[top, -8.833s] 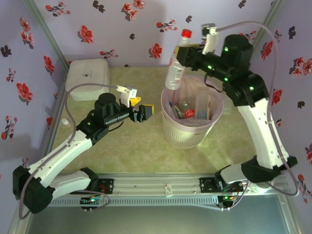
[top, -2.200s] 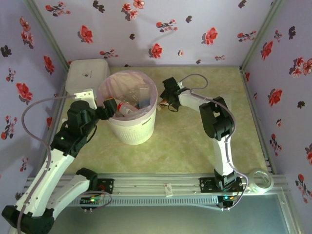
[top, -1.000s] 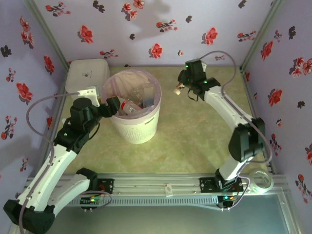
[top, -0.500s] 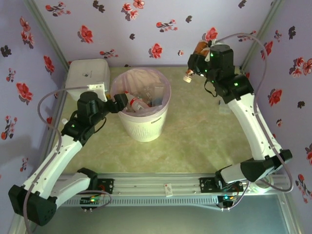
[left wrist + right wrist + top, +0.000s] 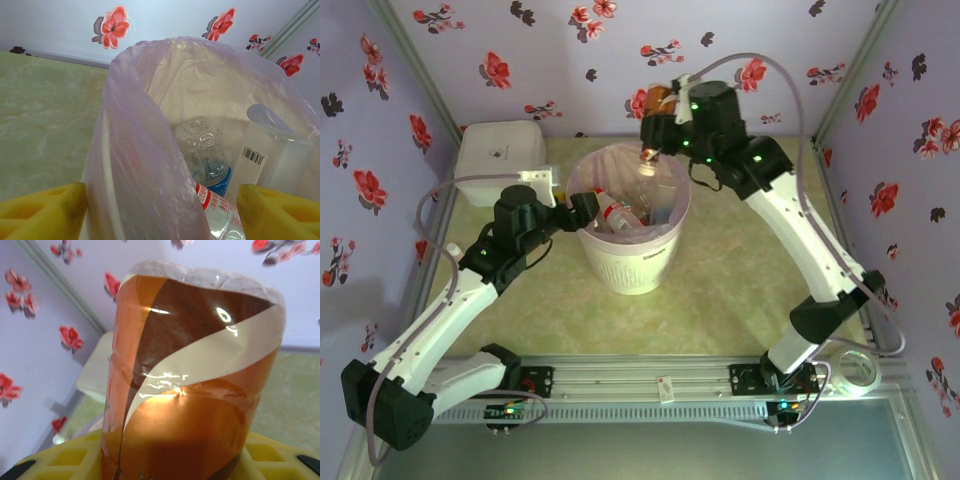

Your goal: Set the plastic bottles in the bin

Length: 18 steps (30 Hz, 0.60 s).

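- Drop step in hand: the right gripper (image 5: pixel 655 125) is clamped on an orange-labelled bottle (image 5: pixel 190 380), holding it in the air with its cap end tipped down toward the bin (image 5: pixel 625 270).
- We judge that the bottle hangs over the far rim of the bin rather than over its middle. The mouth lies just below and to the near side of that gripper.
- The left gripper (image 5: pixel 582 212) stands with its jaws apart, straddling the bin's rim. One yellow pad (image 5: pixel 40 210) sits outside the wall, the other inside, and the pink liner (image 5: pixel 135 125) bulges between them.
- Just beyond the left gripper, several bottles lie heaped in the bin. Among them are a clear one with a blue label (image 5: pixel 205 150), one with a red label (image 5: pixel 215 207) and a tall clear one with a barcode (image 5: pixel 270 155).
- What we think comes next: carry the bottle a little nearer so it is over the open mouth, then part the jaws and let it fall clear of the liner's edge.
- We see no loose bottles on the bench (image 5: pixel 740 260), so this may be the last one.
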Each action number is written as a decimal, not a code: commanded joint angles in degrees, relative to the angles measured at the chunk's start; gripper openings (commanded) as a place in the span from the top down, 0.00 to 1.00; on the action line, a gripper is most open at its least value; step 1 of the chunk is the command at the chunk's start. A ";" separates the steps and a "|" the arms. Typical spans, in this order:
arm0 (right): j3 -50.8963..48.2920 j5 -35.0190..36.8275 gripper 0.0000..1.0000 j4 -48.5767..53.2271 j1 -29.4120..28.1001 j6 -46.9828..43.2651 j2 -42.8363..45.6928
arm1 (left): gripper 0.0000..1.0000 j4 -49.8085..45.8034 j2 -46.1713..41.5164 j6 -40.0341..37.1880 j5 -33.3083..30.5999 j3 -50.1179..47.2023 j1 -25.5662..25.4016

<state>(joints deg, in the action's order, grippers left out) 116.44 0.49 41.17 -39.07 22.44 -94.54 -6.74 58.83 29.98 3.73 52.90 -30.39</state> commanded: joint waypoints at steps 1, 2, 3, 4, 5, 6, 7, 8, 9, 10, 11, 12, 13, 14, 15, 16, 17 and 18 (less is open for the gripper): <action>2.77 -3.22 0.52 4.80 -3.06 -2.01 -2.26 | 0.22 0.15 0.93 0.73 2.49 1.15 -0.90; 3.12 -3.62 0.52 6.11 -3.79 -2.33 -2.99 | 0.22 0.41 1.02 0.86 2.43 1.09 -0.95; 3.62 -4.15 0.52 7.59 -4.44 -2.65 -3.92 | 0.22 0.62 1.06 1.02 2.43 1.01 -0.91; 3.80 -4.59 0.52 8.83 -4.84 -3.03 -4.62 | 0.22 0.83 1.11 1.41 2.20 0.90 -1.00; 3.66 -4.62 0.52 9.64 -5.15 -3.26 -5.14 | 0.22 1.10 1.11 1.73 1.84 0.87 -0.99; 3.58 -4.71 0.52 10.45 -5.35 -3.45 -5.78 | 0.22 1.35 1.03 2.00 1.40 0.55 -0.96; 3.20 -4.75 0.52 10.86 -5.49 -3.59 -6.25 | 0.23 1.74 0.96 2.20 1.26 0.30 -0.98; 2.99 -5.10 0.52 11.22 -5.58 -3.63 -6.64 | 0.23 2.03 1.02 2.26 1.26 0.11 -0.98; 2.96 -5.45 0.52 11.85 -5.56 -3.65 -7.30 | 0.23 2.26 1.03 2.39 1.20 0.01 -1.00; 3.16 -5.59 0.52 12.69 -5.58 -3.72 -7.96 | 0.23 2.33 1.08 2.50 1.26 -0.08 -0.98; 3.53 -5.63 0.52 13.62 -5.58 -3.80 -8.69 | 0.23 2.50 1.03 2.59 1.21 -0.15 -1.06; 3.84 -5.59 0.52 14.62 -5.64 -4.04 -9.45 | 0.23 2.68 1.03 2.58 1.21 -0.17 -1.07; 4.20 -5.46 0.52 15.76 -5.66 -4.41 -10.37 | 0.23 2.78 1.03 2.55 1.20 -0.17 -1.12; 4.51 -5.21 0.52 16.59 -5.70 -4.70 -10.96 | 0.23 2.74 1.11 2.69 1.20 -0.09 -1.07; 4.54 -4.50 0.52 17.33 -5.90 -5.20 -11.45 | 0.23 2.70 1.11 2.81 0.98 0.00 -1.07; 4.45 -3.53 0.52 17.93 -6.23 -5.68 -11.92 | 0.23 2.74 1.11 2.90 0.76 0.08 -1.06; 4.38 -2.79 0.52 18.35 -6.44 -6.05 -12.34 | 0.24 2.79 1.18 2.68 0.76 0.16 -1.08; 4.27 -2.41 0.52 18.55 -6.67 -6.41 -12.80 | 0.24 2.71 1.19 2.63 0.81 0.26 -1.08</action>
<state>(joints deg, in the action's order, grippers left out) 119.11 -3.75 56.45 -44.95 18.39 -106.34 -5.80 59.31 31.64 3.51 52.88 -30.50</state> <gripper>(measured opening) 0.489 0.764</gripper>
